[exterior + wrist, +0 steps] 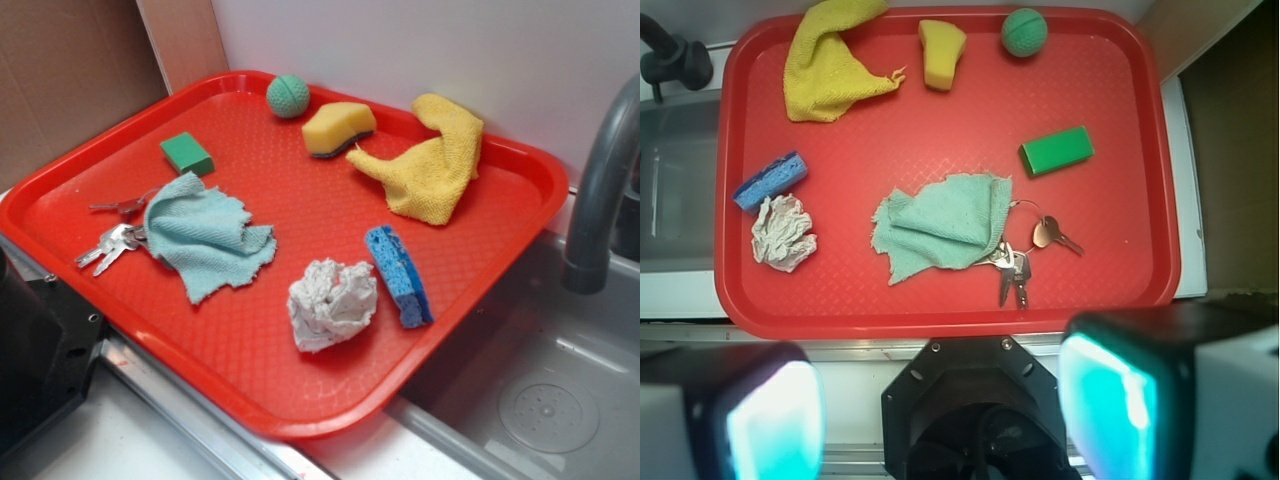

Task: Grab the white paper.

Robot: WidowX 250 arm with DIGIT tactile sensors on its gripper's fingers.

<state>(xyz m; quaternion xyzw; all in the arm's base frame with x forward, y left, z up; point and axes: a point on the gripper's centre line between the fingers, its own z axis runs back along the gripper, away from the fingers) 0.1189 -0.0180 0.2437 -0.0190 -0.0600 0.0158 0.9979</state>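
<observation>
We've got the red tray on a surface beside a steel sink – the white paper sits near its sink-side edge, just beside the blue sponge. Pincer spread wide, hanging off the tray's near rim.

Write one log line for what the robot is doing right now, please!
stage: before the grab | tool: open, above tray's near edge, holding nothing | white paper: crumpled, untouched, on red tray beside blue sponge
</observation>
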